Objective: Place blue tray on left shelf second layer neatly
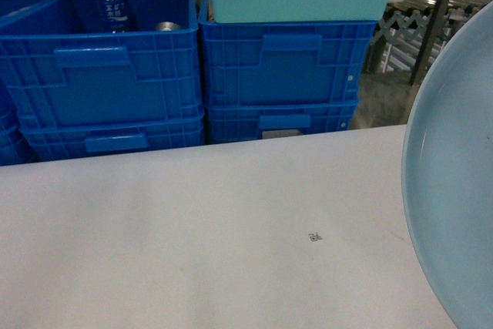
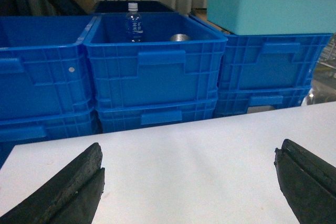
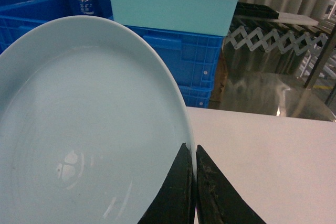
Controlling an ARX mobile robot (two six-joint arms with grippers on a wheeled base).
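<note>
the blue tray (image 1: pixel 454 190) runs off the head view's right edge. the bottle's (image 1: pixel 112 4) label is too small to read. the counter (image 1: pixel 192 236) hides the lower crates' (image 1: pixel 115 140) bases.

All three views face stacked blue crates (image 1: pixel 277 75) nearby.

Left gripper (image 2: pixel 189 182) spread wide; right gripper (image 3: pixel 195 182) clamped on blue tray (image 3: pixel 84 129) rim.

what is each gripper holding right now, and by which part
The right gripper is shut on the blue tray, pinching its rim at the right edge. The left gripper is open above the white table and holds nothing.
</note>
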